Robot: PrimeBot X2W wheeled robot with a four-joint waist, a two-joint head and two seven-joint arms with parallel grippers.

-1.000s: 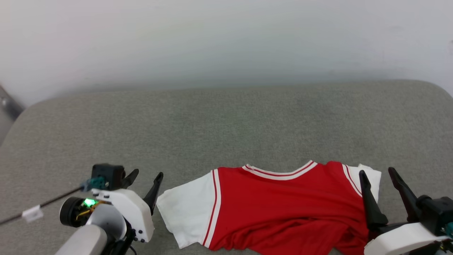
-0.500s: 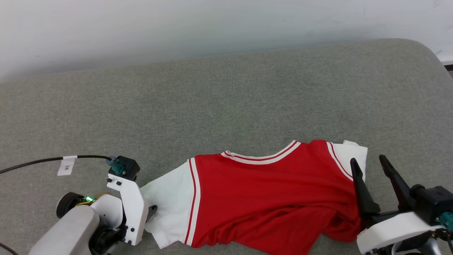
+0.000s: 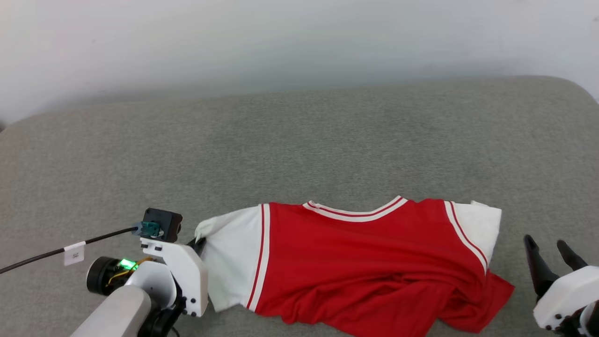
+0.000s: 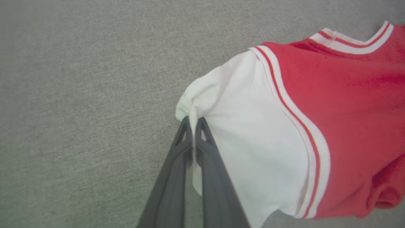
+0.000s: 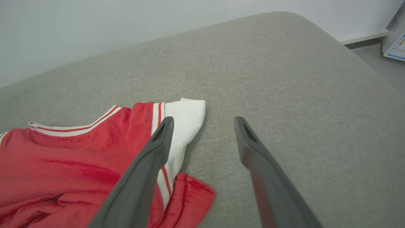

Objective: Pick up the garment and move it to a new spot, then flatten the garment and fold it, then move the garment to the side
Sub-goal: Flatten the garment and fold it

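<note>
garment (image 3: 365, 262) rumpled on the near part of the grey cushion (image 3: 299, 140), collar away from the robot, lower hem bunched. probably the pick-up step, with the first grip in place. pinched at the edge of the white sleeve (image 4: 240, 126) by the left gripper (image 4: 193, 122), jaws pressed together on the cloth. next, likely: a matching hold on the other sleeve (image 5: 186, 117), then a level lift without dragging. right gripper (image 5: 204, 120) spread wide, holding nothing, near that sleeve.
</note>
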